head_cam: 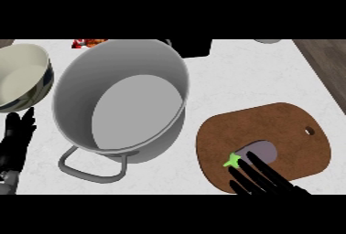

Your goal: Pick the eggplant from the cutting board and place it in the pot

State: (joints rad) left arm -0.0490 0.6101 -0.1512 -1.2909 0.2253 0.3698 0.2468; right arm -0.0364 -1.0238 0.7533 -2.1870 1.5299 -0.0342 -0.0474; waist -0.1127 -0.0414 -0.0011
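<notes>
My right hand (265, 179), fingers straight and holding nothing, hovered at the near edge of the board (297, 123), its fingertips over the near side of the eggplant (263, 150), which lay aslant, green stem near-left, well right of the pot (121, 100).

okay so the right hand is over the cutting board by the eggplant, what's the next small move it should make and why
Probably lower the right hand a little and curl its fingers round the eggplant. The fingers look straight and reach the eggplant's near side by its green stem, but nothing is wrapped round it yet. The eggplant lies flat on the cutting board, and the pot stands empty to the left, so the grasp comes first.
</notes>
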